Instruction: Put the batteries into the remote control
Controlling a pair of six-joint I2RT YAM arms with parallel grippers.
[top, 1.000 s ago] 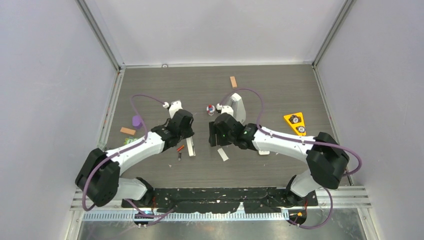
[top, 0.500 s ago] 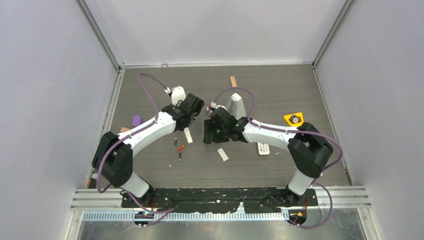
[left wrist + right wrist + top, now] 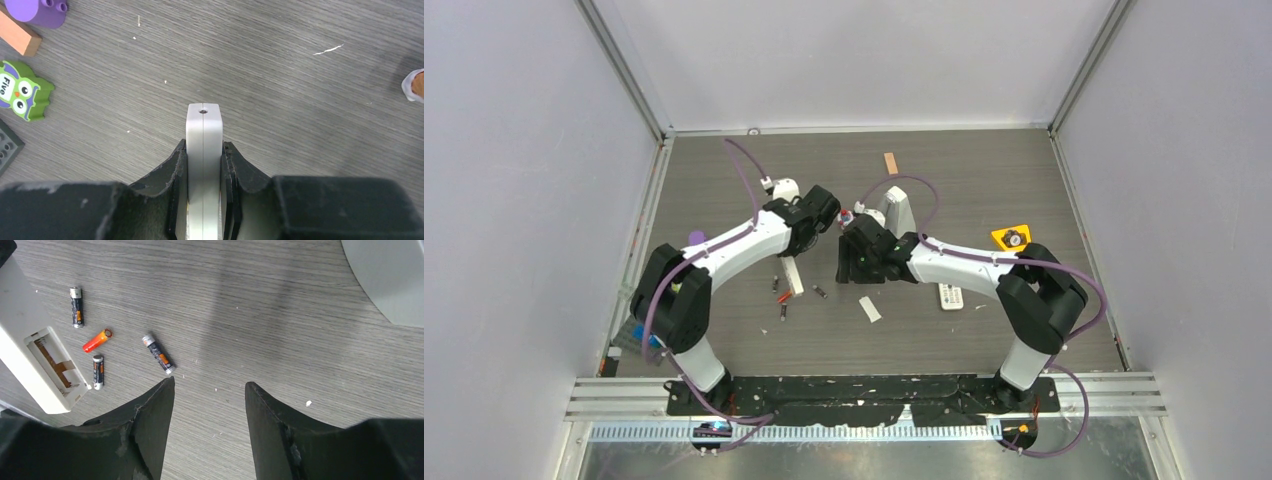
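Left claw (image 3: 203,150): I have it clamped on the remote control (image 3: 203,125), held edge-on so the open battery bay (image 3: 52,360) shows to my other arm.
Right claw (image 3: 210,390): spread and empty, poised above the worktop (image 3: 280,315) for a pick.
Batteries (image 3: 159,353): lying loose just beside the remote control.

A grey pyramid-shaped metronome (image 3: 898,212) stands around the middle of the dark wood-grain table (image 3: 1024,170), with a small red, white and blue figure (image 3: 847,216) just beside it on its left. A small tan wooden block (image 3: 890,163) lies toward the far edge. A yellow triangular plate with a black dial (image 3: 1012,238) sits toward the right edge, partly hidden. A short white remote with buttons (image 3: 950,296) lies closer to the near edge. Toward the left edge, a purple studded toy brick (image 3: 35,10), a tan rectangular block (image 3: 17,36) and a green owl piece marked "Five" (image 3: 22,95) lie close together. The corner of a dark grey studded plate (image 3: 6,145) shows just beside the owl.
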